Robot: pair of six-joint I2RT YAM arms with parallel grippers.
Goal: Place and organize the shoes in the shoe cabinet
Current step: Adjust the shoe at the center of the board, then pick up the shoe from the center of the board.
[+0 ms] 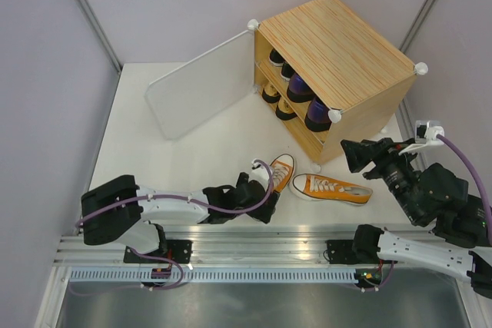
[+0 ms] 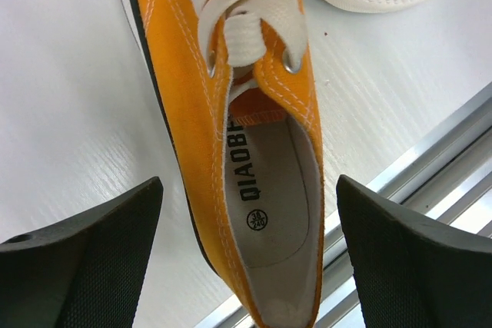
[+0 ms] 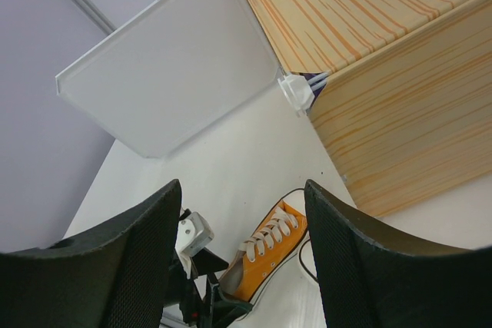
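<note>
Tabletop (image 1: 200, 151) before the shoe cabinet (image 1: 338, 44): we judge left gripper (image 2: 247, 183), jaws apart astride orange sneaker (image 2: 265, 120), must close; right gripper (image 3: 242, 190) agape, empty.

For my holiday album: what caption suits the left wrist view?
Open left gripper hovering over an orange sneaker's heel on the white table.

Both my arms are built alike: the left arm (image 1: 165, 207) and the right arm (image 1: 419, 245) have white shells between chunky black joints. A purple cable (image 1: 461, 153) trails along each. My pincer fingers (image 2: 84, 266) are matte black wedges with a fine woven texture.
</note>
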